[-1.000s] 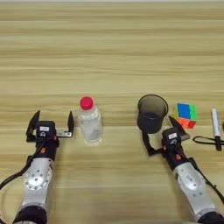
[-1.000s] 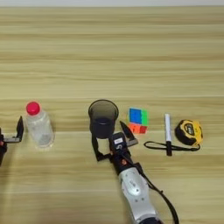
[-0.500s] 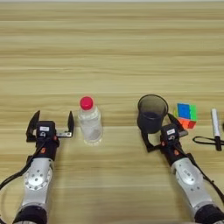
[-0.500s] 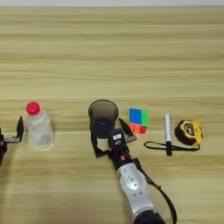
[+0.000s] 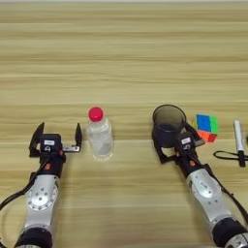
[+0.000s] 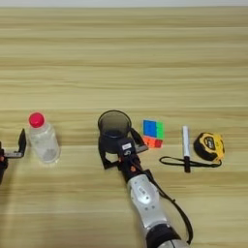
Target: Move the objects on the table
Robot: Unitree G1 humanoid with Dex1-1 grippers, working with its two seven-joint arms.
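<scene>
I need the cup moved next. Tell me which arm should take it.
Right. The right hand is already at the cup, fingers open on either side of it. The left hand sits open beside the bottle, well off from the cup.

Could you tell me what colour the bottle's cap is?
Red; the bottle's cap shows best in the left eye view.

Light matt wood-grain table (image 5: 124,58); on it clear glossy plastic bottle (image 5: 100,135), dark translucent cup (image 5: 168,125), glossy-faced cube (image 5: 206,127).

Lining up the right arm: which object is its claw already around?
The dark cup: the right claw straddles its base, while cube and marker lie apart to its right.
</scene>
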